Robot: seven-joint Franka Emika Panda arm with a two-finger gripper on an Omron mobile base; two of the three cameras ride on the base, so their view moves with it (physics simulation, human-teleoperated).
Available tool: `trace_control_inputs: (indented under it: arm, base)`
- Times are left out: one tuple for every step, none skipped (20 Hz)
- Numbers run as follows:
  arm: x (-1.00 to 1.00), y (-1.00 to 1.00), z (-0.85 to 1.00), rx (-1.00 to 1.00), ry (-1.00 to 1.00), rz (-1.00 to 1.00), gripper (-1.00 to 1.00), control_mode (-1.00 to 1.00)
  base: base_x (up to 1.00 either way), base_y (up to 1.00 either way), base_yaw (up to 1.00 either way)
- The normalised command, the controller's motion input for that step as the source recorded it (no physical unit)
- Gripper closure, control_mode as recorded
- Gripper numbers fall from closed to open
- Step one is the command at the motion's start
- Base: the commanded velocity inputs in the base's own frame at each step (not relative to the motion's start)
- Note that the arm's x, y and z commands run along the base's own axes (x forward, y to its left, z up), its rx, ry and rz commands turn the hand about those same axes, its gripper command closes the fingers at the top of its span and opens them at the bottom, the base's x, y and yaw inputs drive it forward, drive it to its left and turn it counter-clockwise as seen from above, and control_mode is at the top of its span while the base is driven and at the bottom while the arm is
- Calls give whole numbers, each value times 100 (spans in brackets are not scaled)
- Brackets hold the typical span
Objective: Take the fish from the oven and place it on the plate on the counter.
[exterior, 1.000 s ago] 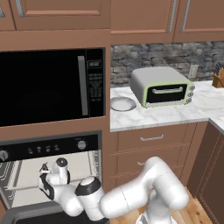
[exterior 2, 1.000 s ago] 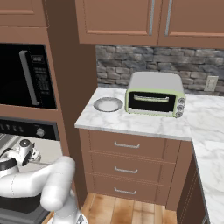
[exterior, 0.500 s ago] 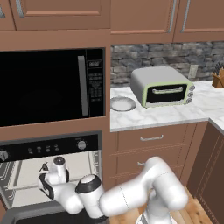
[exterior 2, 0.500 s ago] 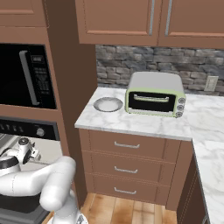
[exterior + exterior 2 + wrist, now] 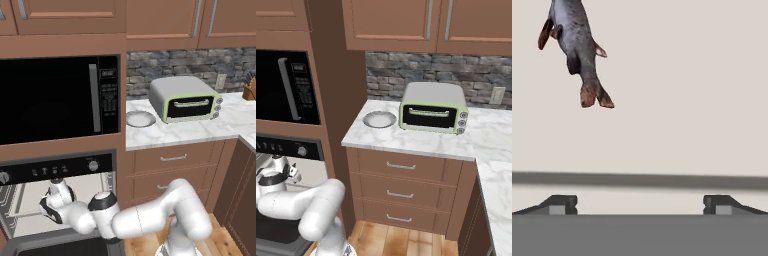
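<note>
In the hand view the end effector point(image 5: 640, 205) is standing with its fingertips point(image 5: 559, 204) spread wide and gripping nothing, and the fish point(image 5: 576, 47) is lying on the pale tray point(image 5: 687, 100) well ahead of them and off to the upper left, tail toward the camera. The risk, as I judge it, is that a straight advance is going to miss: the fish is sitting outside the line between the fingers, so closing there would catch air or nudge the slender body away. The base views are adding what the hand camera is lacking: the left one is showing the end effector point(image 5: 50, 207) reaching into the open oven point(image 5: 55, 170) beneath the knob panel, with little clearance for the wrist. Farther off, the plate point(image 5: 379, 119) is waiting on the counter point(image 5: 421, 140) just beside the toaster oven point(image 5: 433, 107).
</note>
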Motion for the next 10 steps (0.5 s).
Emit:
trace_control_inputs:
  arm:
    - [-44, -22, -100, -3, -13, 0, -100, -100]
    - [-49, -24, -100, -1, -14, 0, -100, -100]
    - [-61, -23, -100, 0, -15, 0, -100, -100]
    - [-62, -23, -100, 0, -15, 0, -100, -100]
    - [-47, -20, -100, 0, -25, 0, -100, -100]
    - [-9, -14, -66, 0, -32, 0, -100, -100]
    - [0, -4, -55, 2, -37, 0, -100, -100]
    - [0, 0, -59, 3, -38, 0, -100, -100]
    - [0, 0, -64, 3, -39, 0, -100, -100]
    - [0, 0, -66, 3, -40, 0, -100, -100]
  base:
    - [0, 0, 0]
    - [0, 0, 0]
    - [0, 0, 0]
    - [0, 0, 0]
    - [0, 0, 0]
    - [0, 0, 0]
    - [0, 0, 0]
    - [0, 0, 0]
    - [0, 0, 0]
    - [0, 0, 0]
